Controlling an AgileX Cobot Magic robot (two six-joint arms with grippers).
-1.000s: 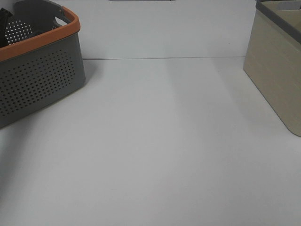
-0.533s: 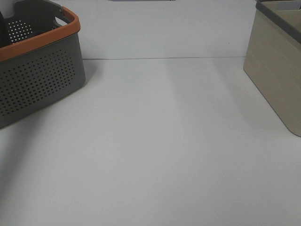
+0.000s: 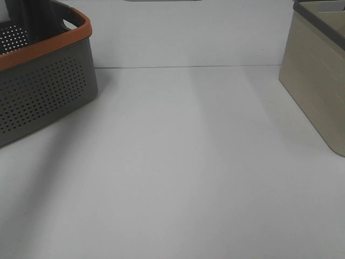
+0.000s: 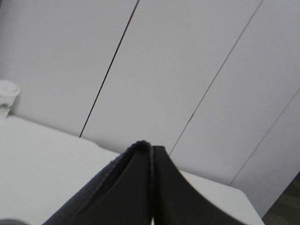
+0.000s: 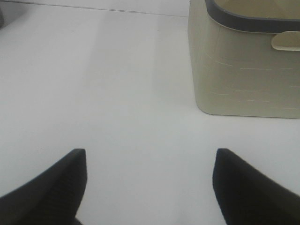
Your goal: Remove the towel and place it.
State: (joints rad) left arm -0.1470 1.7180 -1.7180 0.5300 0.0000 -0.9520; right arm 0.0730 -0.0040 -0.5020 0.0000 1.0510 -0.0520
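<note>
Since the arm left the basket [image 3: 43, 91], towel [image 4: 105, 199] between left fingers [image 4: 187, 204].

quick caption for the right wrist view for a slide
Open right gripper above the white table, facing a beige bin with a grey rim.

From high off the arms, looks down at a slant across the white table [image 3: 178, 162], far enough back to take in a grey basket [image 3: 48, 91] at the left edge and a beige bin [image 3: 318, 91] at the right. From the right wrist, sits low over the same table, faces forward through the parted right gripper [image 5: 150, 151], near that bin; shares table and bin with the high view. From the left wrist, tilts upward toward wall panels [image 4: 187, 70], pressed-together left gripper [image 4: 151, 146] close to the lens, a paper cup [image 4: 7, 96] at the frame's edge.
</note>
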